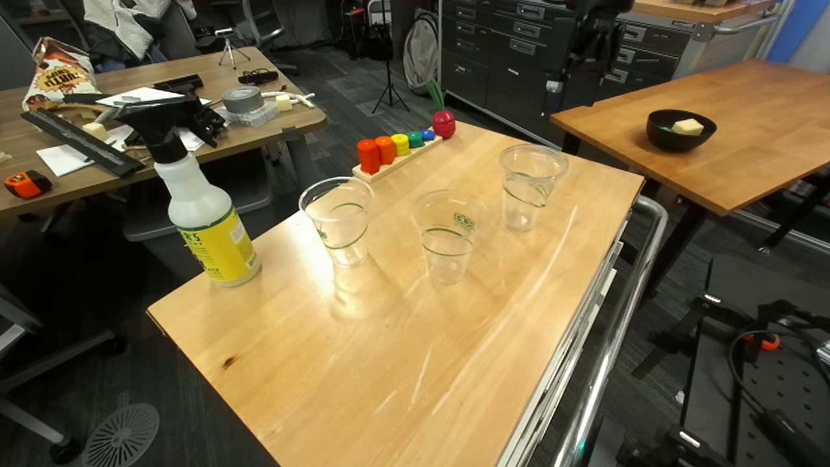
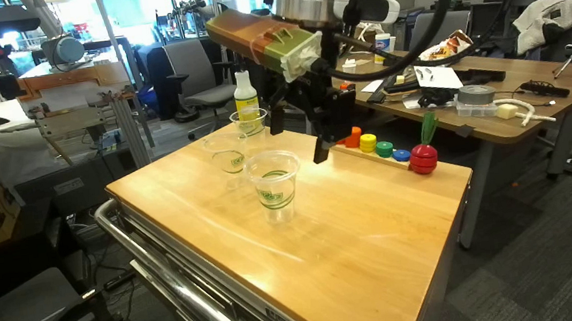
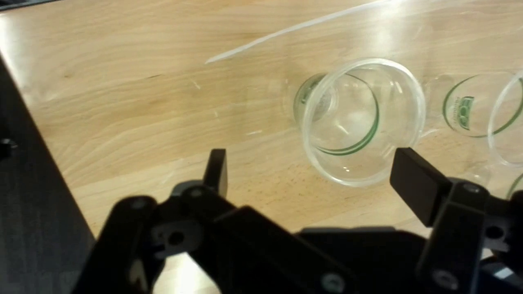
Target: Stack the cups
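Three clear plastic cups with green bands stand upright and apart on the wooden cart top, in both exterior views. One cup stands nearest the radish end. A middle cup is by the handle side. Another cup is nearer the spray bottle. My gripper is open and empty above the table. In the wrist view my gripper has its fingers wide apart; the nearest cup lies beyond them toward the right finger. A second cup is cut off at right.
A yellow-labelled spray bottle stands at the table corner. A rainbow disc toy and a red radish toy line the far edge. A metal handle runs along one side. A black bowl is on a separate table.
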Robot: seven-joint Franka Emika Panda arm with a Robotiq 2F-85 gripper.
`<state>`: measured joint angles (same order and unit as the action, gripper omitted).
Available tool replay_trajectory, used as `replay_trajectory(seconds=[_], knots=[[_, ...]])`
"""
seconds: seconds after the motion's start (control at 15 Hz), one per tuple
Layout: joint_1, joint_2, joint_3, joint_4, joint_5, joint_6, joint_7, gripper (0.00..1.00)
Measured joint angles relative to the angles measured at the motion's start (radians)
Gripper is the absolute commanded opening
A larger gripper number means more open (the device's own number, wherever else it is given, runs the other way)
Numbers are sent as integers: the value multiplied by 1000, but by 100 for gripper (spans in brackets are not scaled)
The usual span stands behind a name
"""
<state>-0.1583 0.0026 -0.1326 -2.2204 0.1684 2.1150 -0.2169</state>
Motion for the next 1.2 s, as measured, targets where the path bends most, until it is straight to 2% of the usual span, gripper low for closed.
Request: replay_trajectory(seconds=[0.33,0.93,1.0,1.07,1.13,1.2], knots=[[25,26,15,-25,-191,54,152,100],[50,56,29,-24,-206,54,205,100],[49,65,29,-23,-206,54,205,98],[49,76,29,-21,-206,54,205,89],[49,88,29,-18,-201,54,205,73],[49,102,28,-14,-198,54,205,70]])
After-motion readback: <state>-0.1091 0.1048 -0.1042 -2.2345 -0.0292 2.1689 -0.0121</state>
